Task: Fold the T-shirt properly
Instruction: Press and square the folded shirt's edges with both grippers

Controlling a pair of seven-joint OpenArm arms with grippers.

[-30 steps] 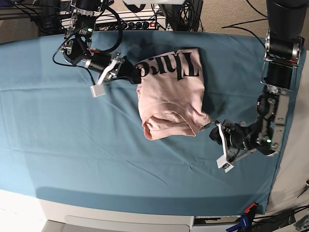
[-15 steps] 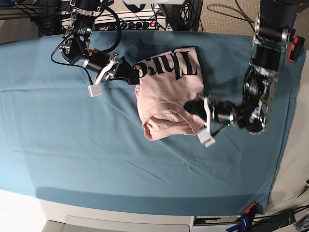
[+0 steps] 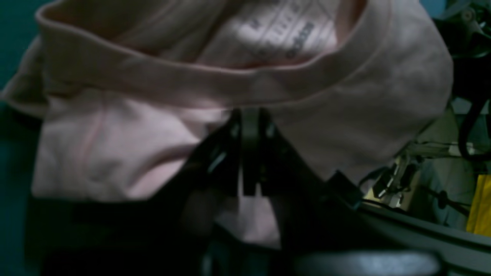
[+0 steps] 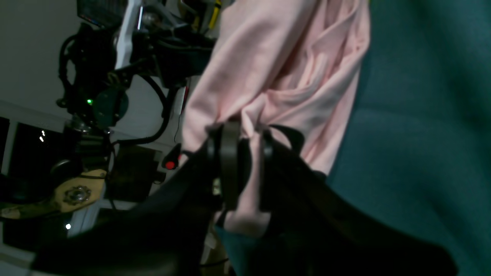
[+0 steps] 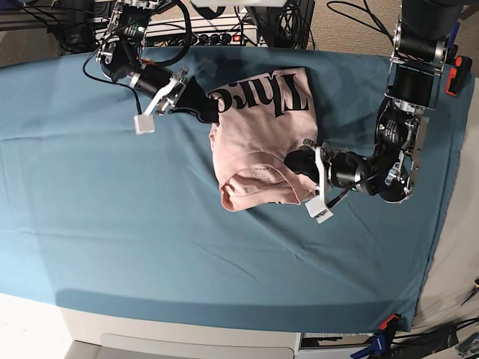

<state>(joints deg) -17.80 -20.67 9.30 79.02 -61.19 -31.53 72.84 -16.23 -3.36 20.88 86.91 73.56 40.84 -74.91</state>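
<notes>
At centre-top of the base view the T-shirt (image 5: 262, 146) lies bunched, long axis down-frame, left pincer (image 5: 299, 161) clenched at its right edge, right pincer (image 5: 212, 114) gripping its upper-left corner.

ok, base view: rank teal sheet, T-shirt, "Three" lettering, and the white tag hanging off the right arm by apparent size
1. teal sheet
2. T-shirt
3. "Three" lettering
4. white tag, clearly the smallest

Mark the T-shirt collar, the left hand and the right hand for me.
T-shirt collar (image 3: 245, 82): left wrist view, on the ribbed band.
Left hand (image 5: 298, 160): base view, at the fingertips on the T-shirt's edge.
Right hand (image 4: 241, 134): right wrist view, between the fingertips pinching pink fabric.
</notes>
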